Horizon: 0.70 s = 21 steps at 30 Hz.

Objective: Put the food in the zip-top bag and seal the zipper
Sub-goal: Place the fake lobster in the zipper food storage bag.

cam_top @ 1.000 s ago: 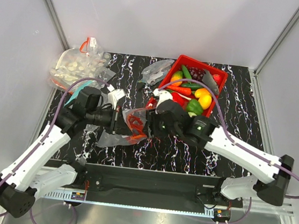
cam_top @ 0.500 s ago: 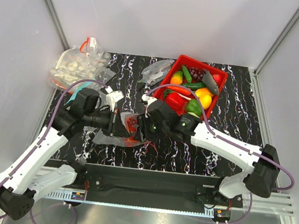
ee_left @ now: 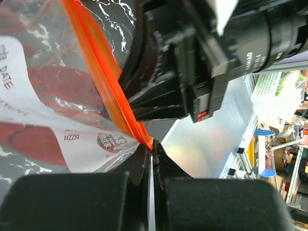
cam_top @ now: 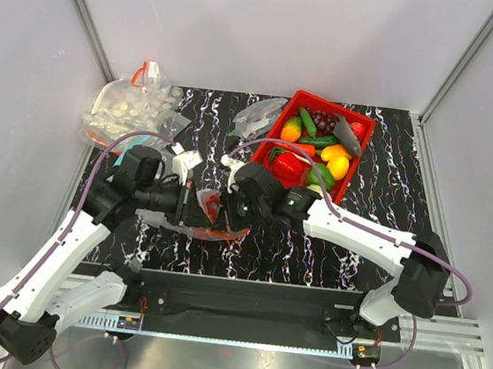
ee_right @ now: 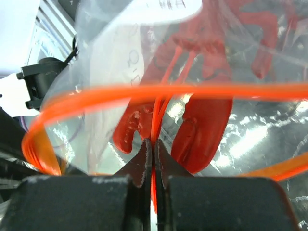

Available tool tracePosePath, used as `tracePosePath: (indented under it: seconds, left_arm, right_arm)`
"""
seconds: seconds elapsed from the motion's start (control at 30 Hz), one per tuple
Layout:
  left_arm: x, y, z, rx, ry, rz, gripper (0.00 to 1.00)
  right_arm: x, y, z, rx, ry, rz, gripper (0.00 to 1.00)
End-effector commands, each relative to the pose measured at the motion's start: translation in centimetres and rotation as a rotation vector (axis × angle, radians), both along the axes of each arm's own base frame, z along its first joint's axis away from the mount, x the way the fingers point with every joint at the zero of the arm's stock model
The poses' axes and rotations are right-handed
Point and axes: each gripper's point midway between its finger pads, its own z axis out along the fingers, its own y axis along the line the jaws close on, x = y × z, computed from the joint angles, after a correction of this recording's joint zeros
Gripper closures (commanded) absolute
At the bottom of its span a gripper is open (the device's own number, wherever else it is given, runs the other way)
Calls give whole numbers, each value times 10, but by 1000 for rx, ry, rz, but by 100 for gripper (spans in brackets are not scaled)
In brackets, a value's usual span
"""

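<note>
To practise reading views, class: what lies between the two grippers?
The zip-top bag, red lobster inside, in the top view; left gripper pinches its zipper and right gripper the lobster's feelers.

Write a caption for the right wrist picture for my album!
The right gripper pinches the feelers of a red lobster in a clear bag with an orange zipper.

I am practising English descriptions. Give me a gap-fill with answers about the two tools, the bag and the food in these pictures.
The left tool is shut on the zipper, whose colour is ___.
The right tool is ___ on the lobster's feelers.
The red lobster lies ___ the zip-top bag.
The tray holding other food is ___.
Missing words: orange, shut, inside, red.
</note>
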Motion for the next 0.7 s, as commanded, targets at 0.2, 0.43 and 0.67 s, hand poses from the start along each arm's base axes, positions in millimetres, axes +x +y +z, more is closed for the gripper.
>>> tracePosePath:
  seconds: [0.2, 0.43, 0.67]
  left_arm:
    - [-14, 1, 20, -46, -71, -71, 100]
    - [-24, 1, 28, -67, -85, -117, 100]
    - [-19, 3, 32, -49, -110, -104, 100]
  right_arm:
    - [28, 46, 41, 137, -205, 113, 100]
    - [27, 46, 49, 196, -357, 213, 100]
    - [15, 50, 48, 185, -284, 276, 100]
